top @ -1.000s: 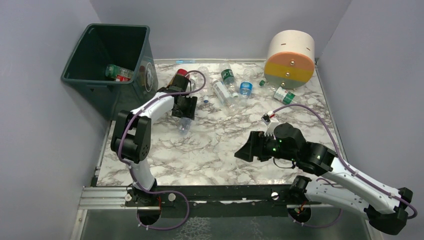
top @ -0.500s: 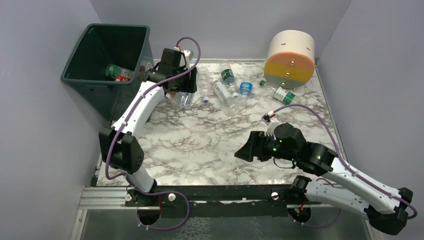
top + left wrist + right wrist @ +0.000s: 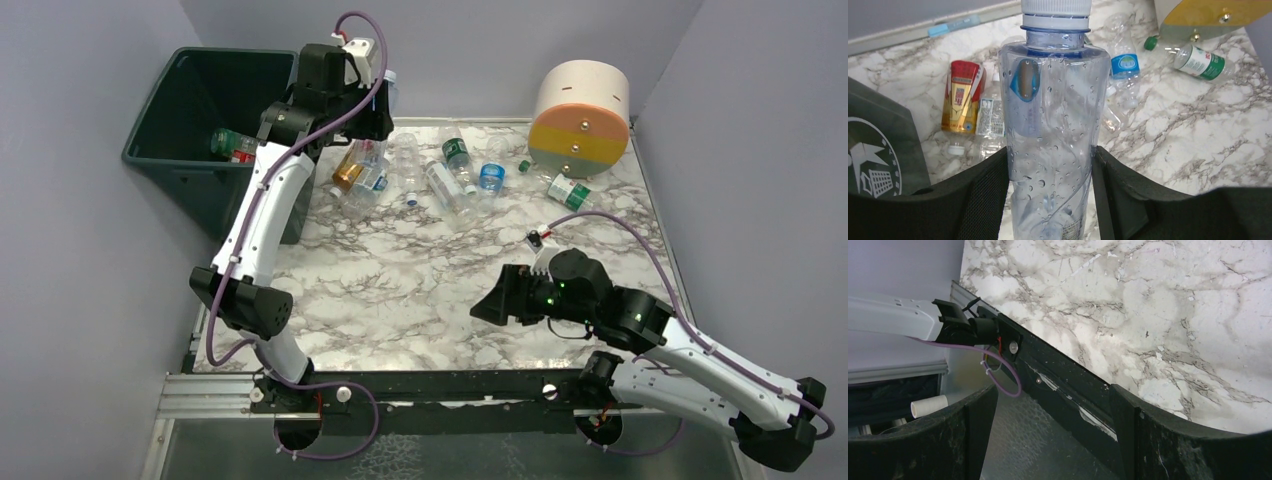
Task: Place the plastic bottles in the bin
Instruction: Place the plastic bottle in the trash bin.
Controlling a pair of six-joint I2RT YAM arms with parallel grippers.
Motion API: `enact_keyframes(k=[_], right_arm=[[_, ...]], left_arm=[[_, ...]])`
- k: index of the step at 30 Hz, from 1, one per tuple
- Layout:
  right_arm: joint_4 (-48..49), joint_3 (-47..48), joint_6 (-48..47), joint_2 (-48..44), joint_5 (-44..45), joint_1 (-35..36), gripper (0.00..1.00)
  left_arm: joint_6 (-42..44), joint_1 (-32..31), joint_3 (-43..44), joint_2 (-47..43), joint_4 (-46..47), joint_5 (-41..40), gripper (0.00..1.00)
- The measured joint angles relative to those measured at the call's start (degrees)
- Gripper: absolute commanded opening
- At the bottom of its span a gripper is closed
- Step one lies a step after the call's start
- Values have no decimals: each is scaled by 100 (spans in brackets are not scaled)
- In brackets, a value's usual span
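Observation:
My left gripper (image 3: 372, 112) is raised high beside the right rim of the dark green bin (image 3: 165, 110) and is shut on a clear, white-capped plastic bottle (image 3: 388, 92). In the left wrist view the wet bottle (image 3: 1050, 125) stands between both black pads of the gripper (image 3: 1049, 190). Two bottles (image 3: 235, 146) lie inside the bin. Several bottles lie on the marble table: an amber one (image 3: 349, 172), clear ones (image 3: 440, 186), a green-labelled one (image 3: 457, 152) and a blue-labelled one (image 3: 490, 177). My right gripper (image 3: 490, 302) is open and empty over the table's near middle.
A big cream, orange and yellow cylinder (image 3: 581, 117) stands at the back right, with a green-labelled bottle (image 3: 568, 190) in front of it. Grey walls close in the table on three sides. The right wrist view shows its gripper (image 3: 1053, 430) above the black front rail (image 3: 1068, 390).
My left arm has lifted the clear bottle off the table and swung it up and back, beside the bin's rim. The right arm has not moved.

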Motion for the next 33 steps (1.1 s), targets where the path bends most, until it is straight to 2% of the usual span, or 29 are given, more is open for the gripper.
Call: enact_keyframes(k=[6,9,18,25,33], right_arm=[[4,-98,48,-48,-26,0,85],[9,-168,83,-46,-59,0,85],[42,-197,90,-44,-107,0,85],[140,-304,146,-42,-144,0,85],[173,-339,190,-42,-166,0,85]], left_arm=[[96,144,988,374,-271,9,60],[120,358,1211,433,-299,37,60],[92,1438,1274,413,-304,348,60],[-13,1655,1392,306,35,651,60],[-94,1788,1189,-402,756,691,60]])
